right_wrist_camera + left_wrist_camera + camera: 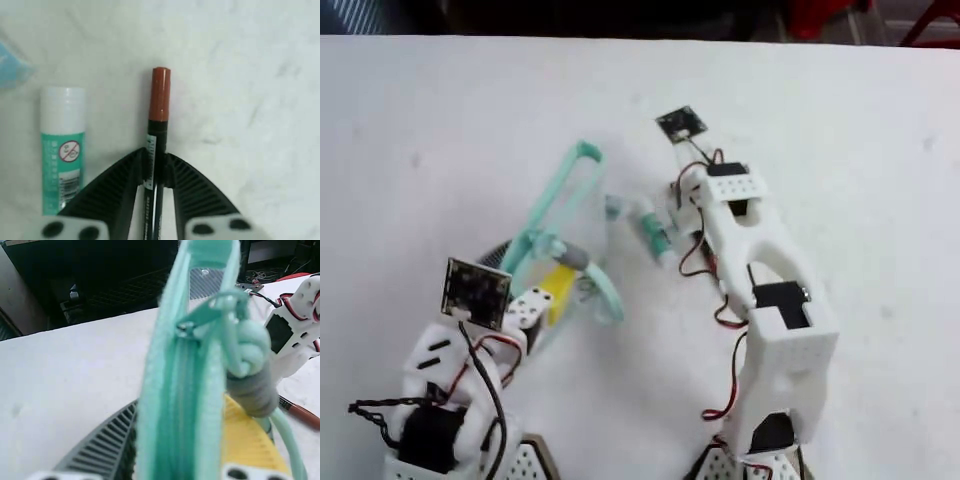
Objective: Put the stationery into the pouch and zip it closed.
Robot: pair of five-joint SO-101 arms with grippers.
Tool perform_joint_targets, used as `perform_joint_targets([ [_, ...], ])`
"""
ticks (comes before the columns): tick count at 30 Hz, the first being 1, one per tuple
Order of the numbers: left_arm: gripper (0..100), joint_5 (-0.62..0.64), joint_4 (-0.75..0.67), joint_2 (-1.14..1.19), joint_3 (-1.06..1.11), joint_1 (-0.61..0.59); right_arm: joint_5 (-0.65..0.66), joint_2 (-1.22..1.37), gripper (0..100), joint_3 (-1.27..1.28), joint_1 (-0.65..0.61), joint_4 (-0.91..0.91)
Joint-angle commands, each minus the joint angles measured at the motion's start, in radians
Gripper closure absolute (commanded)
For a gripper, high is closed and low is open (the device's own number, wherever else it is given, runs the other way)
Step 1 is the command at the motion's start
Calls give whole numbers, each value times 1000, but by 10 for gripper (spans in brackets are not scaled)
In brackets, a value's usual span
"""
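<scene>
Right gripper (155, 165) is pinched tight on the slim black pen with the red-brown cap (159, 117), jaws closed on the barrel and the cap end poking out over the white table (820, 100). I can't tell whether the pen is off the surface yet. Just beside it lies the glue stick with the white cap and green label (62, 150), untouched on the table.

Over on my left, the left gripper (555, 285) has the mint-green fabric pouch (170, 390) clamped by its rim between the grey jaw and the yellow one. The zip pull (200, 320) and its knotted cord hang next to the yellow jaw. From above, the pouch mouth looks open, well apart from the pen.

By my reckoning we're early: I see nothing inside the pouch. The pen has to go in, then the glue stick, then the zip.
</scene>
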Motion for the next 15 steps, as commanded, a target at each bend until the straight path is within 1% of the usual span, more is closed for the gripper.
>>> perform_joint_targets([
  [1, 752, 8, -28, 1, -8, 4, -3, -54, 981, -26, 24, -21],
  [13, 752, 6, -28, 1, -8, 4, -5, -82, 981, -31, 12, -15],
  [15, 752, 6, -28, 1, -8, 4, -52, -136, 981, -26, -4, 19],
])
